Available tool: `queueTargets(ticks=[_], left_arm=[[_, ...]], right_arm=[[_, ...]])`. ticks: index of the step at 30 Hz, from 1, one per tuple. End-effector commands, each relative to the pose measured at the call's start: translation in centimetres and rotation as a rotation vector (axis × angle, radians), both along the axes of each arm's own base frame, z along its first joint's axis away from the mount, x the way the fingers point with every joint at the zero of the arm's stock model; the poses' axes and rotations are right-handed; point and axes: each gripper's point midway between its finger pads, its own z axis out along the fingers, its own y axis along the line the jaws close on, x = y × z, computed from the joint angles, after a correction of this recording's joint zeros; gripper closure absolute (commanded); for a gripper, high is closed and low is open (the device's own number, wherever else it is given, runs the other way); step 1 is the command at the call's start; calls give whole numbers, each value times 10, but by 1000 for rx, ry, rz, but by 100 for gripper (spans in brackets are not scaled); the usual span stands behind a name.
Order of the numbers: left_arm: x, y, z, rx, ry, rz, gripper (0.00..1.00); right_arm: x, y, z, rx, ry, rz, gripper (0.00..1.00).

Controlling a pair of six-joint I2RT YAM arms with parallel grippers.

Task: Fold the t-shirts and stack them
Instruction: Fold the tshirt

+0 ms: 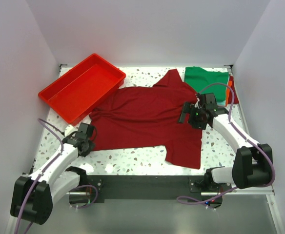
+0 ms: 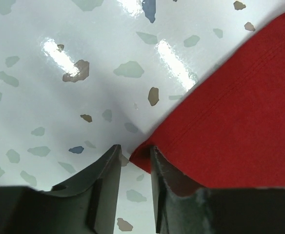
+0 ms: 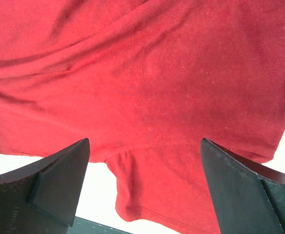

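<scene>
A dark red t-shirt [image 1: 142,114] lies spread flat across the middle of the speckled table [image 1: 132,158], one sleeve pointing to the near right. My left gripper [image 1: 86,138] is down at its near left corner. In the left wrist view the jaws [image 2: 134,148] stand narrow, with that corner of the dark red cloth [image 2: 230,122] between the tips against the right finger and a gap still showing on the left. My right gripper [image 1: 189,113] hovers wide open over the shirt's right side, with cloth [image 3: 157,73] filling its view. A folded green t-shirt [image 1: 206,80] lies at the back right.
A red plastic tray [image 1: 66,73] sits at the back left, its near corner close to the shirt's left edge. An orange cloth edge [image 1: 231,85] shows beside the green shirt. White walls close in the table on the left, right and back.
</scene>
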Motion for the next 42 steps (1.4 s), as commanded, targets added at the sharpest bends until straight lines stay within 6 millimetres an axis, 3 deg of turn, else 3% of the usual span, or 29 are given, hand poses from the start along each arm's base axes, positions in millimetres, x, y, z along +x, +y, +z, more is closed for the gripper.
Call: queueTargets(ticks=[1,5,13,16,17,22,27,34,42], left_arm=[[0,-2,-9,-16,-10,18,66],[1,-5,-14,-29,-19,-7,77],[3,-14,-19,-62,-31,-71,80],[9,-21,-17,-83,-44,-119,90],[10,-23,-16,-88,-48,-131,99],[30,-27,12,-95,-138,-146,100],[53,-26,42,-79,-228,-153,100],[64,-11,44,-50,-196,-151,100],[79,7,50,-42,-208,-161,100]], right_arm=[[5,6,13,26,-48,14,2],[4,7,9,32,-40,12,2],[0,5,5,22,-31,17,2],[1,5,4,22,-31,15,2],[1,6,5,23,-30,16,2],[3,3,7,6,-37,19,2],[0,0,-8,-24,1,21,2],[0,-5,-34,-85,73,20,2],[17,-1,-44,-104,100,25,2]])
